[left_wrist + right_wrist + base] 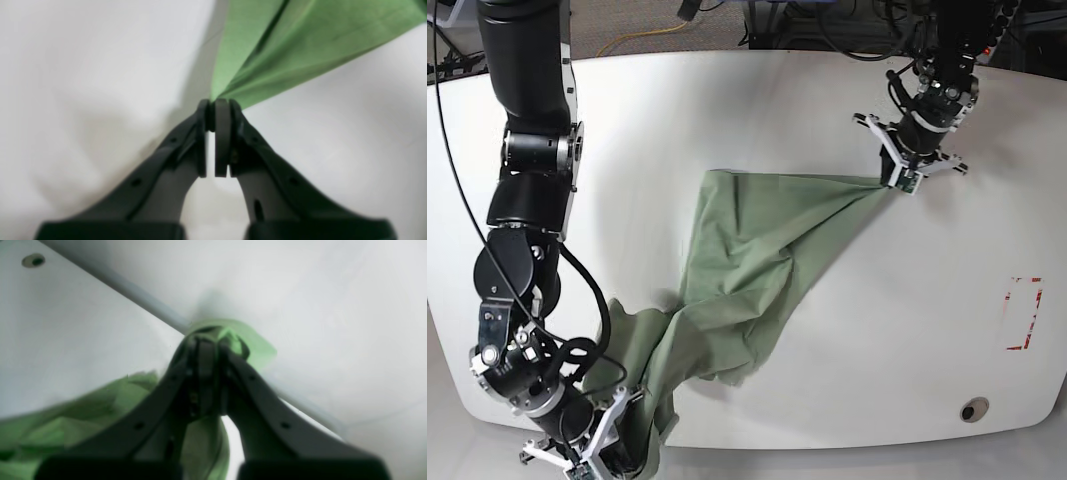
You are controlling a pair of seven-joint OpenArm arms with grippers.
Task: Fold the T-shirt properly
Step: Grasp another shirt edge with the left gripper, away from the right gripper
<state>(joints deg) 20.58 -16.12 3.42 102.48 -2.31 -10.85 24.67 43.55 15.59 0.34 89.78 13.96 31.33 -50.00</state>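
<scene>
Left gripper [217, 106]: jaws pressed together on a bunched corner of the T-shirt [283, 43]; cloth fans away from the tips toward 1 o'clock in the left wrist view. In the base view this gripper [895, 182] sits toward 2 o'clock on the white table [727, 110], with the fabric pulled taut to it

Right gripper [208, 340]: jaws clamped on a wad of the same green cloth, which bulges past the tips and spills out below toward 7 o'clock. In the base view it [612, 435] is at 7 o'clock, by the near table edge

T-shirt [747, 270]: plain sage green, stretched on a diagonal between the two grippers; broad and creased at the centre of the table, narrowing to a point at the left gripper, heaped in folds at the right one

Obscured: both wrist views are soft in focus; the right gripper's tips are partly wrapped in cloth; the lower end of the garment is cut off by the frame edge in the base view
</scene>
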